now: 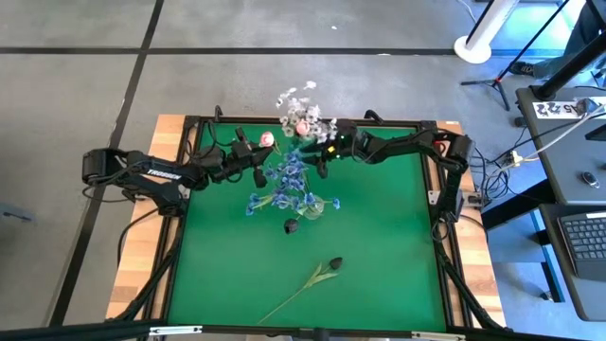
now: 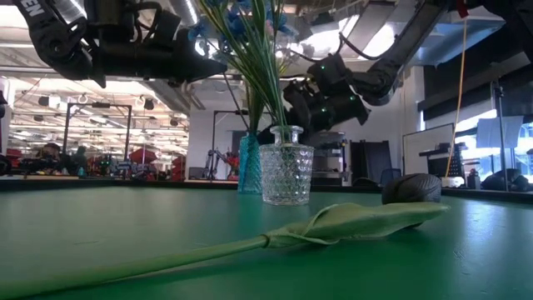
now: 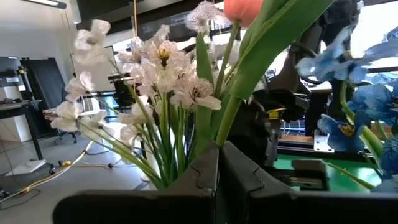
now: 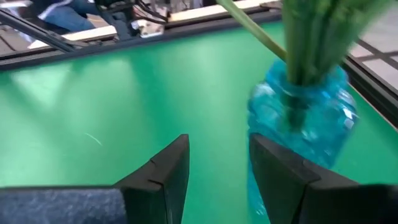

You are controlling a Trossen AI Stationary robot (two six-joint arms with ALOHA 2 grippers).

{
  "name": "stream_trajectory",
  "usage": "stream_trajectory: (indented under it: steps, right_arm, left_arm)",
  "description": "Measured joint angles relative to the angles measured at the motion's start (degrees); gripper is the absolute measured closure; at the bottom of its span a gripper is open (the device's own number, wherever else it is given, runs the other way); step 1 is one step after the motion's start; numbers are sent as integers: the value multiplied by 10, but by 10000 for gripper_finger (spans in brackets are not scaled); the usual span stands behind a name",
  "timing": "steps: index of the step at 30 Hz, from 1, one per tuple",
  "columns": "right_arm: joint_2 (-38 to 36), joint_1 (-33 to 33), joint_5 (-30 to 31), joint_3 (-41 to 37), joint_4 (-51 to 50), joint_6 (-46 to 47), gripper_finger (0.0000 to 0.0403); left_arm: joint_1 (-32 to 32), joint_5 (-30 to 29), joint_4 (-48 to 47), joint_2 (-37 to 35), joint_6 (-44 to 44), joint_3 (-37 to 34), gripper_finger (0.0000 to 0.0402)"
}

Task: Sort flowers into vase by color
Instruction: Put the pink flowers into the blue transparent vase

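Note:
My left gripper (image 1: 254,161) is over the far middle of the table, shut on a pink tulip (image 1: 268,139), whose bloom (image 3: 244,9) stands above the fingers. Behind it, white blossoms (image 3: 158,68) and another pink tulip (image 1: 301,127) stand in a blue vase (image 2: 249,164). Blue blossoms (image 1: 289,182) fill a clear glass vase (image 2: 287,173). My right gripper (image 4: 217,168) is open, low beside the blue vase (image 4: 305,118). A near-black tulip (image 1: 331,264) lies flat on the mat. Another dark bud (image 1: 292,225) shows near the blue spray. My left gripper pinches the pink tulip's green stalk (image 3: 229,121) between its two shut fingers, well below the bloom. The stalk rises upright out of the fingers together with a long green leaf (image 3: 273,37), and the flower is lifted clear of the table.
The green mat (image 1: 379,246) lies in a black frame (image 1: 445,275) on a wooden table. The lying tulip's leaf (image 2: 358,219) and bud (image 2: 414,187) are near the front edge. The blue vase stands at the far middle, between the two arms, and the clear vase nearer the mat's centre. Open mat lies left and right.

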Motion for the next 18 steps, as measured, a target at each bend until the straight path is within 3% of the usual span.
stream_trajectory:
  steps: [8,18]
  right_arm:
    - [0,1,-8,0,28,1,217]
    - [0,1,-2,0,48,14,96]
  left_arm:
    - [0,0,0,0,-13,0,401]
    - [0,3,0,0,-16,0,401]
